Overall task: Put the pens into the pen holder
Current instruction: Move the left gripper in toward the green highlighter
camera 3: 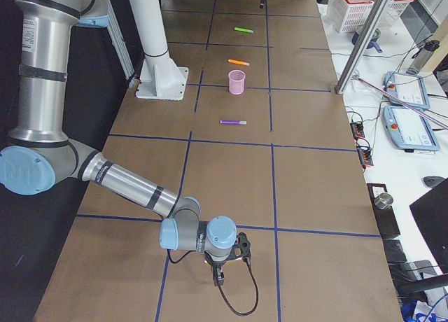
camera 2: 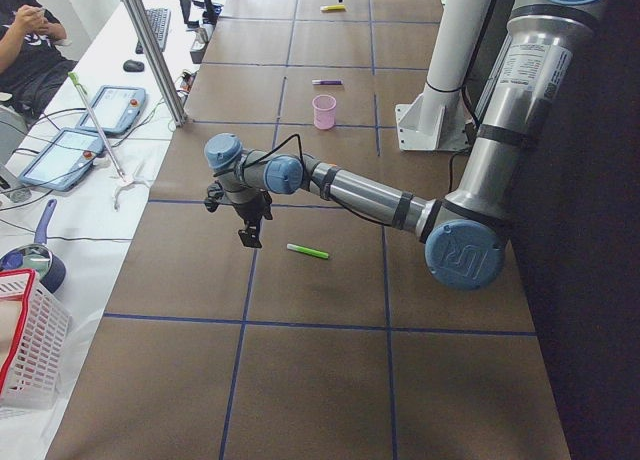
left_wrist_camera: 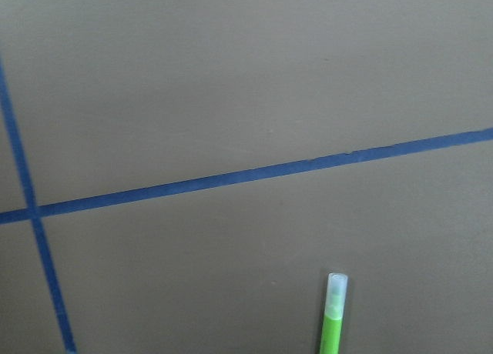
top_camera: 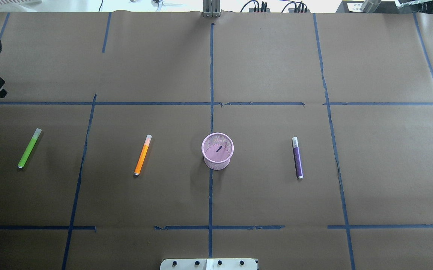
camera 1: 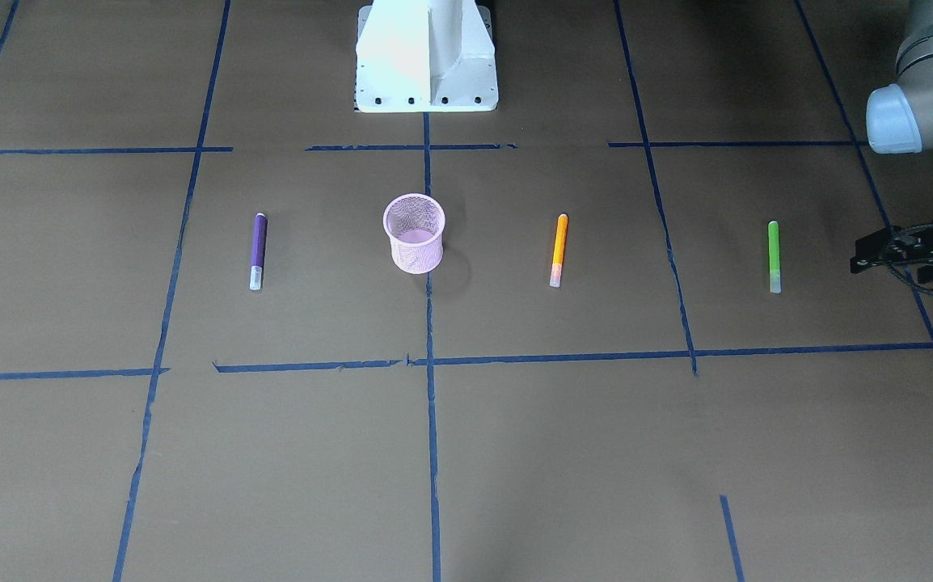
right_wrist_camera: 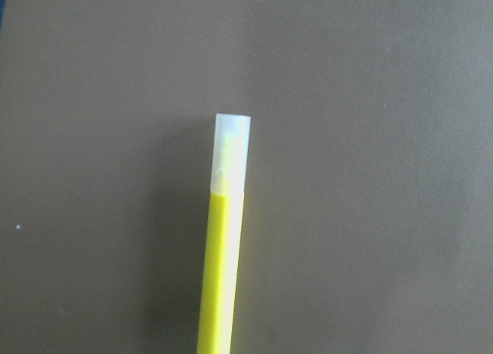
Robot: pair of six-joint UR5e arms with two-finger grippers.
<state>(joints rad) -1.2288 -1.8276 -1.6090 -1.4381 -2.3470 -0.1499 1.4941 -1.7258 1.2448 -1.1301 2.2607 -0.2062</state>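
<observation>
The pink mesh pen holder (top_camera: 217,150) stands upright at the table's middle. A purple pen (top_camera: 297,157) lies to its right, an orange pen (top_camera: 142,155) to its left and a green pen (top_camera: 29,148) further left. My left gripper (camera 1: 911,263) hovers open and empty beyond the green pen (camera 1: 773,255), whose cap tip (left_wrist_camera: 336,285) shows in the left wrist view. A yellow pen (right_wrist_camera: 223,277) lies right under my right wrist camera. My right gripper (camera 3: 218,274) hangs low at the table's far right end; it is open.
The white robot base (camera 1: 426,56) sits at the robot's edge of the table, behind the pen holder (camera 1: 414,233). Blue tape lines (top_camera: 211,112) grid the brown paper. A white basket (camera 2: 25,350) and tablets (camera 2: 70,155) sit on the side bench, where a person (camera 2: 25,40) sits.
</observation>
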